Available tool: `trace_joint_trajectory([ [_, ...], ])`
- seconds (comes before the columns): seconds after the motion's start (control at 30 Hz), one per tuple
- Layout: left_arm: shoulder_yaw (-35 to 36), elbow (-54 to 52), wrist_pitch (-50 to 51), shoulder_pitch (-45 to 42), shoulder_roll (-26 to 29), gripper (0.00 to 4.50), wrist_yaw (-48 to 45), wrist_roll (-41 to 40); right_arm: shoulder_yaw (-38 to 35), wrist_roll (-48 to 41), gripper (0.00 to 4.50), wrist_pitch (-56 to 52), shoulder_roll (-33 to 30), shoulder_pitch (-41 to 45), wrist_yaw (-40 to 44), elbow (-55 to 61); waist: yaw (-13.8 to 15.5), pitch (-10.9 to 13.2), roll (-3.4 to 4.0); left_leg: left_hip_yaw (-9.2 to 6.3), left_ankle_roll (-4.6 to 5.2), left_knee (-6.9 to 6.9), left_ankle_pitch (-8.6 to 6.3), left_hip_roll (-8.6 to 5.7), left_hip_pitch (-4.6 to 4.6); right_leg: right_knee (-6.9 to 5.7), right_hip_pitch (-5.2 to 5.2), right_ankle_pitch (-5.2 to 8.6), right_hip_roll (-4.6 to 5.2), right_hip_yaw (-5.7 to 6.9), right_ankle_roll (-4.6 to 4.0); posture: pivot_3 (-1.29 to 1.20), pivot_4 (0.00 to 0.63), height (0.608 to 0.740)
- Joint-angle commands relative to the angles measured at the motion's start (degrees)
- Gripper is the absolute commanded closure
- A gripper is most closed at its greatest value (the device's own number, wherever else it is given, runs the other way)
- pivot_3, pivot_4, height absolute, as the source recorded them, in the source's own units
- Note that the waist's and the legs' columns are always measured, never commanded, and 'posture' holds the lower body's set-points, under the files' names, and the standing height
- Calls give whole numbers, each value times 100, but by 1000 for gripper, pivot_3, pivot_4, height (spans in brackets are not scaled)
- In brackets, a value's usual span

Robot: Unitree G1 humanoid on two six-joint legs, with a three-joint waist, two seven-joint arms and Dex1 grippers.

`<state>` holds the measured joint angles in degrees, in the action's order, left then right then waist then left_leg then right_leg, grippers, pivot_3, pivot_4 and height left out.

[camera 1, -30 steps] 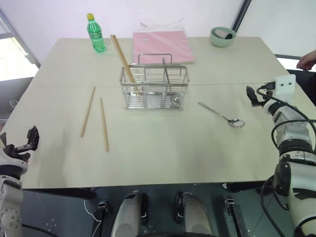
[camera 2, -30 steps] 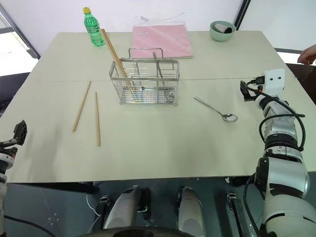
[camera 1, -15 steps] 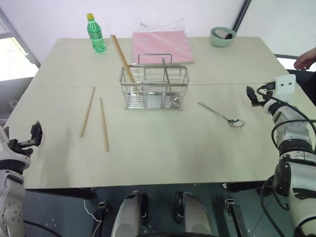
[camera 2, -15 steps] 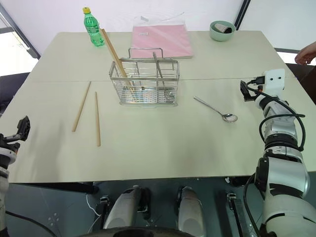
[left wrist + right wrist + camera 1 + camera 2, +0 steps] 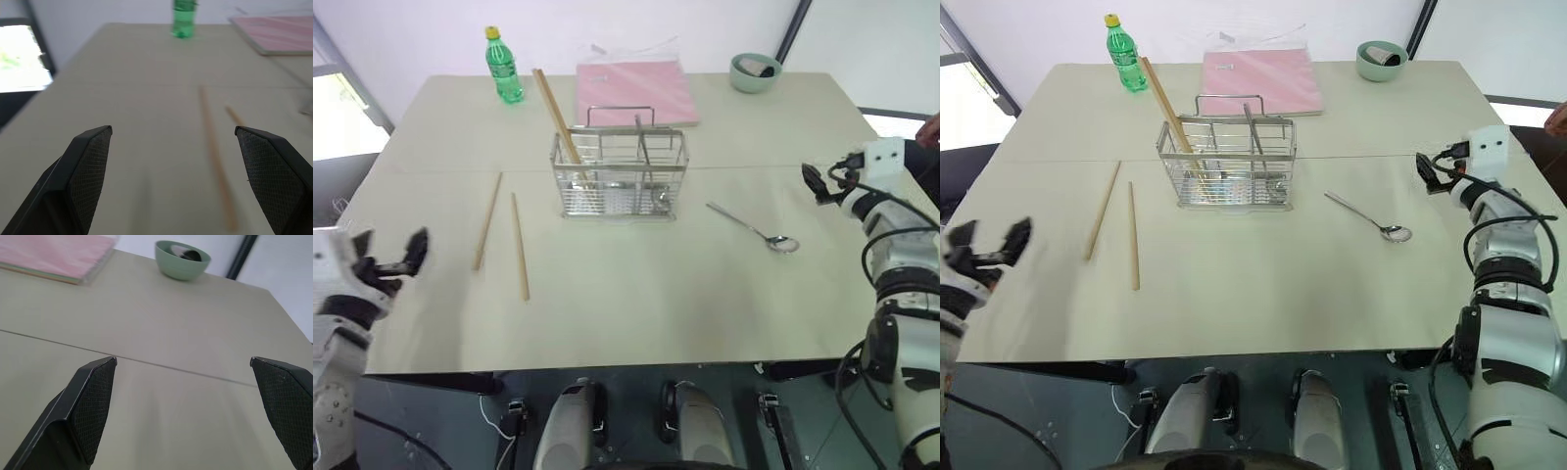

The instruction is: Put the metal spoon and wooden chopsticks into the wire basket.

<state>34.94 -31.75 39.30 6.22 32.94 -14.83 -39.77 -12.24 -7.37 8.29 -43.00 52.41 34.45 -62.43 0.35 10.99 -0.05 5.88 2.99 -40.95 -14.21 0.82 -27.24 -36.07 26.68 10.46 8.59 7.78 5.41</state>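
Observation:
The wire basket (image 5: 620,174) stands mid-table with two wooden chopsticks (image 5: 556,116) leaning out of its left compartment and a metal utensil upright inside. Two more wooden chopsticks (image 5: 488,220) (image 5: 520,258) lie side by side to the basket's left. The metal spoon (image 5: 754,229) lies to the basket's right, bowl toward me. My left gripper (image 5: 386,259) hovers open at the table's left edge, apart from the chopsticks (image 5: 212,147), which show ahead of it in the left wrist view. My right gripper (image 5: 816,181) hangs open near the right edge, beyond the spoon, holding nothing.
A green bottle (image 5: 503,67), a pink folder (image 5: 634,92) and a green bowl (image 5: 755,71) sit along the far side of the table. A person's hand (image 5: 932,125) shows at the right edge of the picture. The table's near edge is bare.
My left gripper has swung rightward and forward, and slightly up. My right gripper has risen slightly. Spoon, chopsticks and basket have not moved.

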Motion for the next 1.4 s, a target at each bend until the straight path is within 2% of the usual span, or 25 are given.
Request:
trace_joint_trajectory([
  [0.03, -582, -576, 549, -290, 483, 276, -654, -824, 222, 58, 0, -199, -272, 374, 989, 271, 1, 0, 0, -2, -1, 0, 0, 0, 0, 0, 0, 2, -1, 1, -3, 0, 150, 692],
  [0.2, -1736, -838, 789, -959, 1233, 276, -1670, -1107, 730, 56, 0, -767, -425, 451, 2780, 652, -13, 3, 6, 0, -3, 1, 2, 0, 2, 0, -1, 0, -1, 0, -1, 0, 150, 692],
  [0.27, -2251, -722, 830, -1486, 1291, 276, -1932, -1111, 996, 84, 0, -1073, -478, 323, 3489, 905, 18, 6, 11, -1, -4, 1, 4, -1, 0, -1, -1, -1, -1, 2, 2, 0, 150, 692],
  [0.37, -2826, -474, 768, -2082, 1202, 276, -2164, -910, 1277, 162, 0, -1312, -529, 55, 4035, 1225, 25, 6, 11, 1, -4, 1, 5, -3, 6, 1, -8, -8, -1, 1, 13, 0, 150, 692],
  [0.53, -3503, -172, 584, -2710, 972, 276, -2463, -531, 1592, 368, 0, -1585, -423, -279, 4187, 1463, 27, 6, 11, 2, -7, 1, 8, -7, 7, 1, -11, -8, -1, 2, 15, 0, 150, 692],
  [0.8, -3491, -156, 621, -2910, 826, 276, -2480, -492, 1702, 669, 0, -1681, -115, -244, 3641, 1100, 14, 7, 12, 1, -12, 1, 10, -6, 10, 0, -11, -8, -1, 1, 15, 0, 150, 692],
  [0.87, -3468, -165, 633, -2919, 825, 202, -2476, -497, 1691, 707, 550, -1732, -35, -186, 3503, 970, 20, 7, 12, 0, -12, 1, 10, -6, 10, 0, -12, -8, 0, 1, 15, 0, 150, 692],
  [0.93, -3454, -173, 628, -2914, 837, 202, -2475, -479, 1703, 713, 1350, -1713, 22, -176, 3485, 924, 21, 6, 12, 1, -12, 1, 10, -8, 10, 0, -13, -8, 1, 1, 15, 0, 150, 692],
  [1.13, -3420, -160, 581, -2892, 821, 202, -2436, -422, 1677, 720, 4457, -1623, 73, -201, 3399, 893, 18, 6, 12, -1, -12, 1, 11, -7, 14, 0, -18, -8, 0, 1, 15, 0, 150, 692],
  [1.2, -3415, -149, 567, -2887, 806, 202, -2422, -407, 1637, 727, 4457, -1562, 77, -215, 3253, 880, 19, 6, 11, -1, -12, 1, 10, -7, 22, 2, -26, -8, 0, 2, 16, 0, 150, 692],
  [1.4, -3363, -106, 476, -2861, 701, 202, -2325, -321, 759, 390, 4457, -1149, 280, 423, 1153, 265, 14, 7, 13, 3, -13, 0, 10, -8, 27, 0, -29, -8, 1, -1, 15, 0, 150, 692],
])
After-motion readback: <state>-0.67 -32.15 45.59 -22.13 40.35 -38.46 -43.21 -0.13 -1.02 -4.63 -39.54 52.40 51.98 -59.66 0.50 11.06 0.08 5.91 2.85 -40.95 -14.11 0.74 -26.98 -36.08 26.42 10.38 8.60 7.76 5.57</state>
